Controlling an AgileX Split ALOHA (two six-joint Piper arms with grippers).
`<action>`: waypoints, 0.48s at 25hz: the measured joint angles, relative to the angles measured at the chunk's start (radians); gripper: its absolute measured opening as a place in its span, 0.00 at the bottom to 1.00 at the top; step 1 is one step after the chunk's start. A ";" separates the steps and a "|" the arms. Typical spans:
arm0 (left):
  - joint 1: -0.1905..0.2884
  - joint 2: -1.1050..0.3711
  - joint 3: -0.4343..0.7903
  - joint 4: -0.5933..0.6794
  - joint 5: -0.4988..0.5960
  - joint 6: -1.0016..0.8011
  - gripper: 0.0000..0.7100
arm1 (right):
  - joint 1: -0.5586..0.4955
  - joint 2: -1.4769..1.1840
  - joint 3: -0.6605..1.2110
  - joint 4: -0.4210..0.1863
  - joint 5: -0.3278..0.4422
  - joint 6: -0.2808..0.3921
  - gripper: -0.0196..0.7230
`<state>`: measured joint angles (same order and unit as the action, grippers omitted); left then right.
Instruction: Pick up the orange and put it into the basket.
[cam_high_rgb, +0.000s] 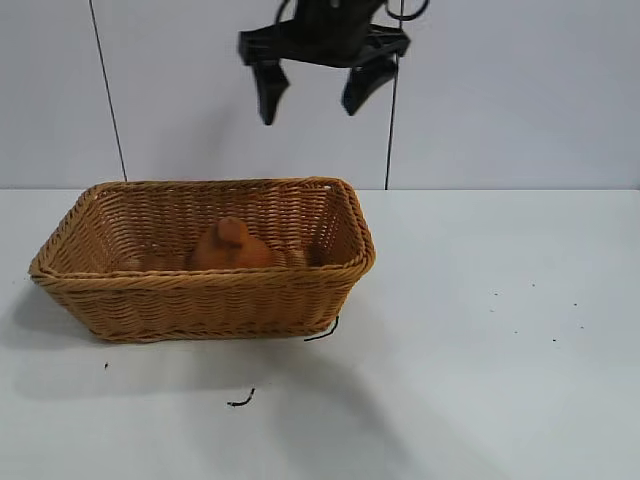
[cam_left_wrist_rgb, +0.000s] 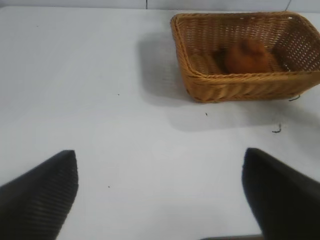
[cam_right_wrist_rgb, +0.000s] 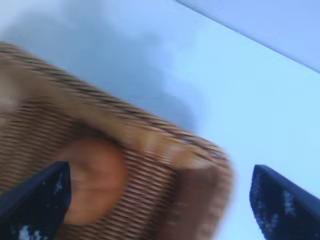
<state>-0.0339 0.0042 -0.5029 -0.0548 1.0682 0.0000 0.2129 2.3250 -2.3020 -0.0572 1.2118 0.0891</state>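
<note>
Orange (cam_high_rgb: 231, 247): lying inside the basket (cam_high_rgb: 200, 300) at the counter's (cam_high_rgb: 480, 350) nine o'clock side, placement step apparently done; right pincer (cam_high_rgb: 312, 95) released and empty above the basket's twelve o'clock rim, left pincer (cam_left_wrist_rgb: 160, 195) released, well apart; next move probably withdrawal.

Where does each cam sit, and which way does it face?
Exterior: level, off the rig, facing the basket on the table; right gripper hangs open above it.
Left wrist: low over the table, looking across at the basket; the left gripper shows open, both fingertips in shot.
Right wrist: above the basket, looking down into it; open fingertips frame the shot.
Shared: all three show the orange inside the basket.
</note>
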 joint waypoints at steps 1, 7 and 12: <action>0.000 0.000 0.000 0.000 0.000 0.000 0.90 | -0.026 0.000 0.001 0.002 0.000 0.002 0.96; 0.000 0.000 0.000 0.000 0.000 0.000 0.90 | -0.132 0.000 0.003 0.029 0.001 0.006 0.96; 0.000 0.000 0.000 0.000 0.000 0.000 0.90 | -0.149 -0.012 0.042 0.032 0.001 0.006 0.96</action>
<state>-0.0339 0.0042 -0.5029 -0.0548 1.0682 0.0000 0.0636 2.3131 -2.2595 -0.0248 1.2124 0.0950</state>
